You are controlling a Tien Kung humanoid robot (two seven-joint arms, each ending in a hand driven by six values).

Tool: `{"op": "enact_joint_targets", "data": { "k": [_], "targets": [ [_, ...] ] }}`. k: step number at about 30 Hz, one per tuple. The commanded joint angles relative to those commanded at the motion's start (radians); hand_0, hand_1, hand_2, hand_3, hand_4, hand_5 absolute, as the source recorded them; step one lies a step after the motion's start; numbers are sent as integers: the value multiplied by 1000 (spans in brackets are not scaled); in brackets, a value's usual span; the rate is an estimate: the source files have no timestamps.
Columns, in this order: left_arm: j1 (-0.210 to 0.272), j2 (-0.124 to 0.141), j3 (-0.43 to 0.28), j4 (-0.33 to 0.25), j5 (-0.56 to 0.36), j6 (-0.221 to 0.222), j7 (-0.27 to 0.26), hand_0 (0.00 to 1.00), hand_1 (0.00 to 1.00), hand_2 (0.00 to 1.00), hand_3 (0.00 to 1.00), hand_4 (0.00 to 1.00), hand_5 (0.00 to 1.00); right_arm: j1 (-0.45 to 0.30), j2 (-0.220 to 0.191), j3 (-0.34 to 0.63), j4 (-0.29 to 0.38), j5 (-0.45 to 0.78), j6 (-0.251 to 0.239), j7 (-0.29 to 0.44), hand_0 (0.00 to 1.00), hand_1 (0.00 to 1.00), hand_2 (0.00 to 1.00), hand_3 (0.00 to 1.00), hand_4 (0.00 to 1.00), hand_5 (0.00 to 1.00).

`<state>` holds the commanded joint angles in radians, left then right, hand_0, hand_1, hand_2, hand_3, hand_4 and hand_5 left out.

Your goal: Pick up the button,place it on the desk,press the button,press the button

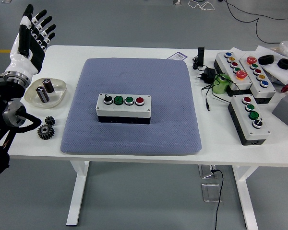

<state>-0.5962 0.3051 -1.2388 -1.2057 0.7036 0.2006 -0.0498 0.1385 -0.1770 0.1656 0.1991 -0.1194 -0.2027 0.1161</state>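
Lying flat on blue mat (134, 81), button box (124, 108) long axis left-right; left robot hand (31, 33) fingers spread, empty.

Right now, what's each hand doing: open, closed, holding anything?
Left hand: open, fingers spread, raised by the table's far left corner, holding nothing.
Right hand: not in view.

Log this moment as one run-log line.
left hand: open, raised at table's left edge | right hand: not in view | button box: on blue pad, untouched
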Motion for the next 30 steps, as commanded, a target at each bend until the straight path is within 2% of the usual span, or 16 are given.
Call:
{"op": "enact_joint_targets", "data": {
  "k": [17, 30],
  "targets": [
    [4, 0, 24, 4, 28, 20, 42, 904, 892, 905, 895, 721, 998, -6, 6, -71, -9, 67, -9, -6, 724, 690, 745, 677, 424, 303],
    [10, 3, 27, 4, 27, 25, 55, 896, 885, 898, 888, 727, 998, -2, 7, -66, -9, 62, -12, -7, 724, 690, 745, 676, 422, 302]
  ]
}}
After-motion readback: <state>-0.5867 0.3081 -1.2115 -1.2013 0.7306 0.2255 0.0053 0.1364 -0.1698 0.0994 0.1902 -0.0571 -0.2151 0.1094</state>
